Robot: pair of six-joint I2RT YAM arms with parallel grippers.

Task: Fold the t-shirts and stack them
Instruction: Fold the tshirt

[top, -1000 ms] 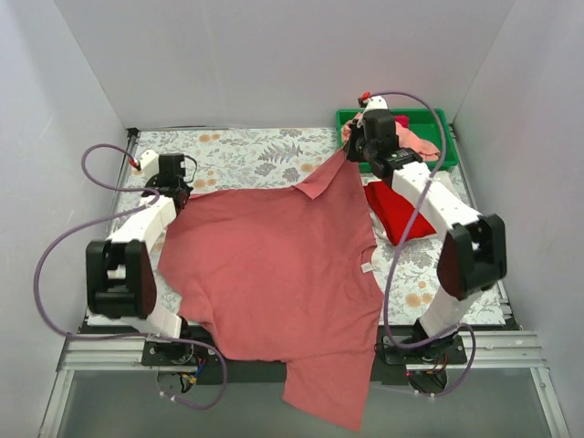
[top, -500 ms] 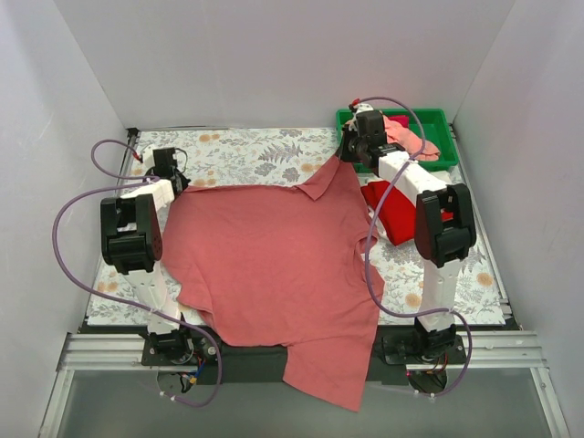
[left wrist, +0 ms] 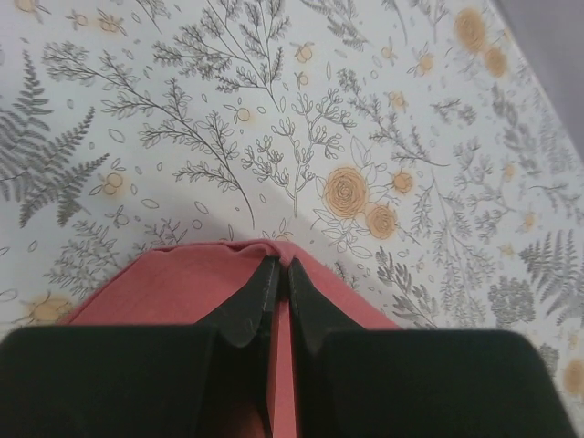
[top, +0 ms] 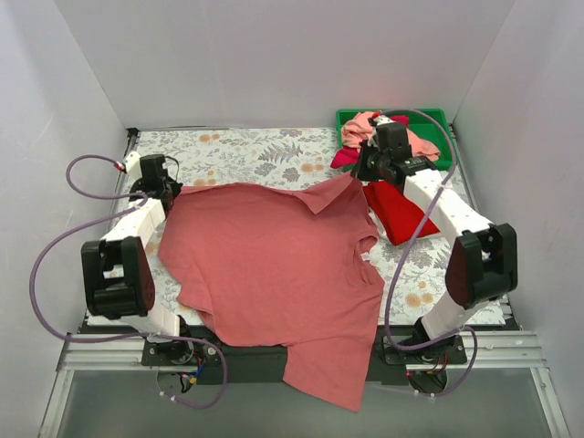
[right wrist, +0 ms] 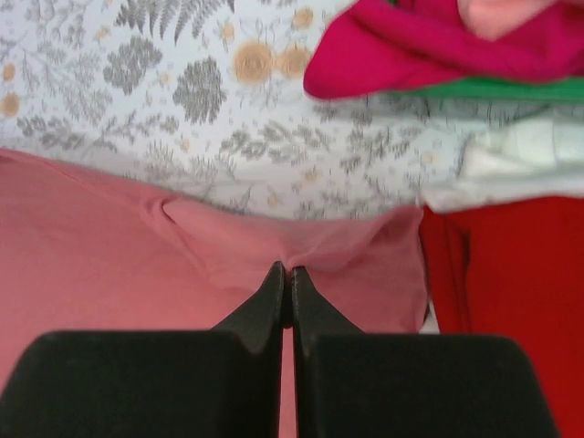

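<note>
The dusty rose t-shirt (top: pixel 274 265) lies spread over the floral table, a sleeve hanging over the near edge. My left gripper (top: pixel 170 187) is shut on its far left corner; in the left wrist view the fingertips (left wrist: pixel 281 269) pinch the rose cloth (left wrist: pixel 182 283). My right gripper (top: pixel 362 175) is shut on its far right sleeve edge; in the right wrist view the gripper (right wrist: pixel 286 272) pinches the rose fabric (right wrist: pixel 91 237). A folded bright red t-shirt (top: pixel 397 210) lies right of it and shows in the right wrist view (right wrist: pixel 520 274). A magenta shirt (right wrist: pixel 429 50) hangs from the bin.
A green bin (top: pixel 438 119) at the far right holds salmon pink cloth (top: pixel 415 141) and magenta cloth (top: pixel 347 157). White cloth (right wrist: pixel 520 164) lies under the red shirt. White walls enclose the table (top: pixel 246 151) on three sides. Purple cables loop from both arms.
The right gripper has pulled the shirt's far right corner down: the left one barely moved, the right one moved slightly right and nearer. The far edge of the shirt now lies flatter and straighter.
</note>
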